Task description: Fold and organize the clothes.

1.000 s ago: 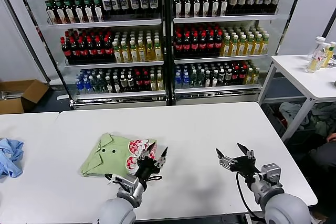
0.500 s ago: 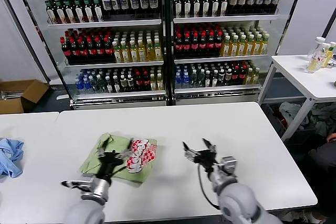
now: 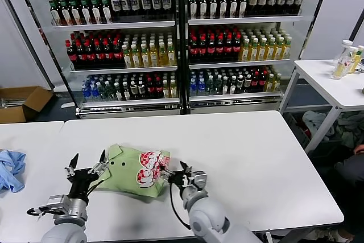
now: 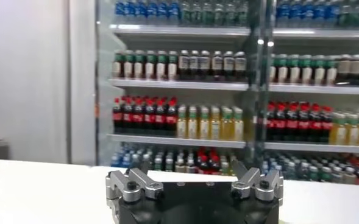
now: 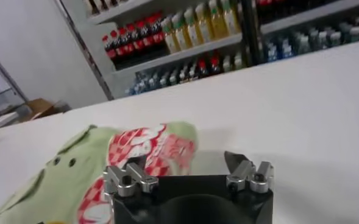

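Right gripper (image 3: 175, 173) moved to polo shirt (image 3: 128, 170), open, empty

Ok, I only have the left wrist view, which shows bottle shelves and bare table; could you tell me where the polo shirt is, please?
Observer: The light green polo shirt lies folded on the white table, just to the right of the left gripper, collar end nearest it.
Operator: Thank you. And where is the right gripper, please?
Observer: The right gripper is open at the shirt's opposite edge, beside the red-and-white checkered print.
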`<state>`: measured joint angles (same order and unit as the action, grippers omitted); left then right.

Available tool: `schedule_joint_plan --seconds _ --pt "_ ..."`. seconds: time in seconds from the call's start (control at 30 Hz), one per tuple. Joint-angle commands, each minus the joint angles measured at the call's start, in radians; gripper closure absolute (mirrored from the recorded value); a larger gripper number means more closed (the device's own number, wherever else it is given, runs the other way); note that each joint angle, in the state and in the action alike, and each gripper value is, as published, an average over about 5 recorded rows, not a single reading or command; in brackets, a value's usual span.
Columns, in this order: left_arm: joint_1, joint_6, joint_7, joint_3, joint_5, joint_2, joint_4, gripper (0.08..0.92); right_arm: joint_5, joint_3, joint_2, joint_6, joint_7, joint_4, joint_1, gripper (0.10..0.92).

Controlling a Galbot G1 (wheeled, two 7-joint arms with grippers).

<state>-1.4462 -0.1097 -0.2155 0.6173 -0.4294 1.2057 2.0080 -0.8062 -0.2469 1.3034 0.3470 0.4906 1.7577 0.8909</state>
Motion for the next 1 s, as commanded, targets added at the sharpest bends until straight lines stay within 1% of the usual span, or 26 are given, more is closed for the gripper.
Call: schedule_joint_plan --seconds 0.03,0.33,0.53,0.67,0.77,0.87,1.0 --pt "-0.029 0.008 -0.017 0.062 -0.021 -0.001 0.009 0.177 -0.088 -0.089 0.100 -0.014 0.075 -0.087 -0.054 0.267" --pt "-0.036 0.008 -0.020 0.052 -0.021 0.006 0.015 0.177 -0.070 -0.067 0.077 -0.018 0.065 -0.091 -0.064 0.526" --pt "-0.034 0.006 -0.022 0.043 -0.020 0.006 0.015 0.177 -0.039 -0.032 0.023 0.031 0.045 -0.100 -0.096 0.699" --pt "-0.035 -0.003 -0.019 0.034 -0.020 0.006 0.014 0.177 -0.014 0.008 -0.043 0.079 -0.007 -0.108 -0.127 0.820" --pt "-0.035 -0.009 -0.016 0.026 -0.020 0.005 0.016 0.177 0.019 0.043 -0.117 0.119 -0.075 -0.116 -0.157 0.892" --pt "-0.033 -0.014 -0.013 0.018 -0.019 0.003 0.018 0.177 0.048 0.083 -0.205 0.161 -0.156 -0.127 -0.189 0.917" --pt "-0.029 -0.020 -0.012 0.007 -0.018 0.001 0.022 0.177 0.113 0.146 -0.311 0.204 -0.267 -0.165 -0.224 0.916"
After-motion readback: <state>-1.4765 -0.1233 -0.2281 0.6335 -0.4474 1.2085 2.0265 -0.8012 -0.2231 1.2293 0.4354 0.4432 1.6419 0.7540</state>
